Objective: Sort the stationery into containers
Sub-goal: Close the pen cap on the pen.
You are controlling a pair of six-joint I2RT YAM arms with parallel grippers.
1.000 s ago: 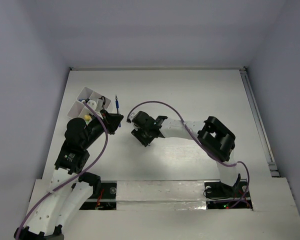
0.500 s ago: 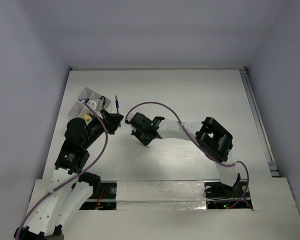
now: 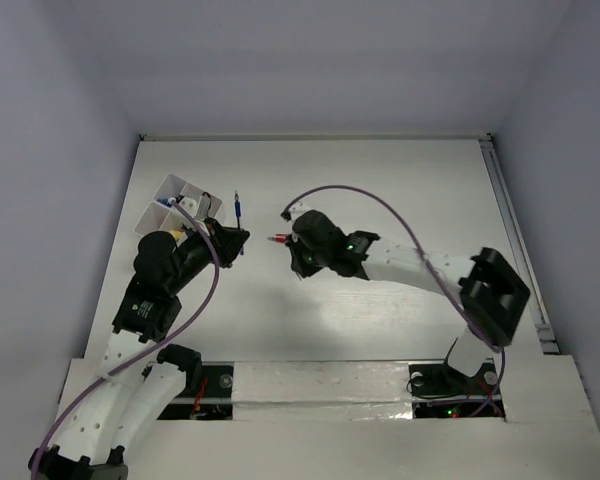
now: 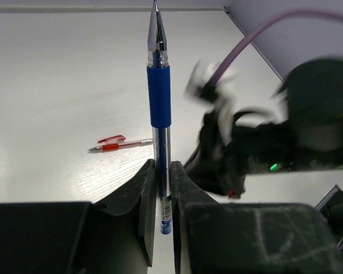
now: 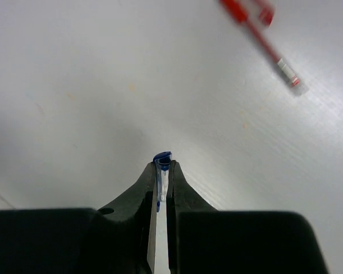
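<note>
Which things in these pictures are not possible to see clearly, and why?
Organiser box contents: top view, too small, left arm covers part.
Blue piece in right gripper: right wrist view, fingers hide most.
Red pen: right wrist view, blurred, cut by top edge.

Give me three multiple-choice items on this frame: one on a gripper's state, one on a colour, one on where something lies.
1. The right gripper is: A wide open; B shut on a small blue-tipped piece; C shut on nothing.
2. The grip sleeve of the pen in the left gripper is: A blue; B green; C yellow.
3. The red pen is: A in the left gripper; B in the right gripper; C lying on the table.
B, its jaws pinch the piece; A, the sleeve shows blue; C, it lies flat apart from both grippers.
</note>
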